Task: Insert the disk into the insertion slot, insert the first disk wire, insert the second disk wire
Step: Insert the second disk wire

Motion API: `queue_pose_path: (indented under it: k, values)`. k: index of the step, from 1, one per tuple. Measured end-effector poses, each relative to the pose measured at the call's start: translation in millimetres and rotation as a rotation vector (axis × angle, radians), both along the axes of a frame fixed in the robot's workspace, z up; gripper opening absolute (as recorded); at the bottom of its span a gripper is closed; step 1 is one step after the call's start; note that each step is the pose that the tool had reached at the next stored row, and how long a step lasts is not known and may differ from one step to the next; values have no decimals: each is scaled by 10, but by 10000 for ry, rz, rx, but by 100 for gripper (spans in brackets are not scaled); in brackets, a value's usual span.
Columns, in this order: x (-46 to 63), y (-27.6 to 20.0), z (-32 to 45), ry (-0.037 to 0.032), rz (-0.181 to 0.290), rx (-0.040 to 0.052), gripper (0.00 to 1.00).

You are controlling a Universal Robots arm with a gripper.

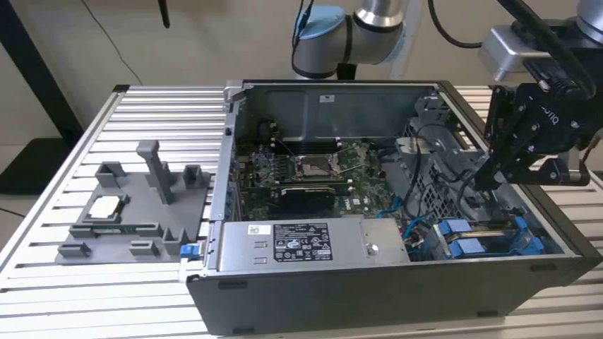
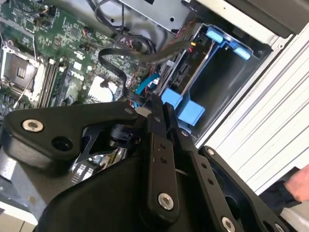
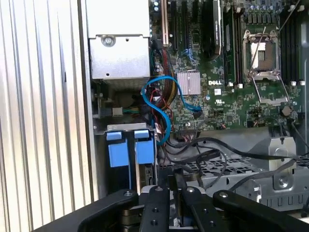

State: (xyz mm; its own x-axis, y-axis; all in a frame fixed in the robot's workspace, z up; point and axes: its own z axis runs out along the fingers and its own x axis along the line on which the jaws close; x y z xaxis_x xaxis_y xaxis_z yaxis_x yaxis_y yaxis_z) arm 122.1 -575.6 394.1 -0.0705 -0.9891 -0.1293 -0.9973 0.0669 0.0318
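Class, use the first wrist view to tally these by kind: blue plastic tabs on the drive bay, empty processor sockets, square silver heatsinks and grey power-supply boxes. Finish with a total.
Blue plastic tabs: 2
Empty processor socket: 1
Square silver heatsink: 1
Grey power-supply box: 1
Total: 5

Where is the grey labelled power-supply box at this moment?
In the exterior view, the power-supply box sits inside the open case against its nearest wall, with the motherboard behind it and the blue clips on the exterior view's right.
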Motion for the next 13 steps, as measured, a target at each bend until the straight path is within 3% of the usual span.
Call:
queue_pose_path:
  k: [1, 2, 5, 6, 13]
  values:
    - [-12, -1, 0, -44, 3, -30, 16]
    - [-27, -2, -1, -164, 7, -44, 16]
    - [-83, -5, -7, -655, 6, -47, 16]
    - [-106, -10, -12, -776, 7, -45, 16]
    - [-148, -30, -56, -1137, 72, -59, 16]
